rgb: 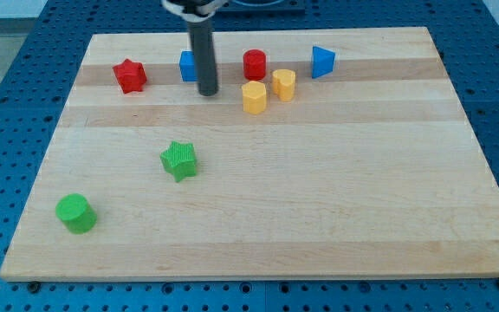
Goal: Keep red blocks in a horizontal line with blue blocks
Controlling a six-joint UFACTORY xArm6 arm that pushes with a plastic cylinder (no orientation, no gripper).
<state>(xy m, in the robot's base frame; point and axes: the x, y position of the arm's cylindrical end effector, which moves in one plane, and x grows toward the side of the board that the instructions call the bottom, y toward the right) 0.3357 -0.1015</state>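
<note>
My tip [208,91] rests on the board [319,217], holding nothing, touching the blue block [187,66] at its right. Red star [130,75] lies left, red cylinder [255,64] and blue triangle [321,61] right, forming a row.

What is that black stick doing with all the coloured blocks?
A robot arm is pushing blocks around a wooden board with its rod. My tip sits just to the right of a blue block, partly hiding it. Along the view's top, the red star, that blue block, the red cylinder and the blue triangle lie roughly in one row. Two yellow blocks and two green ones sit lower down.
</note>
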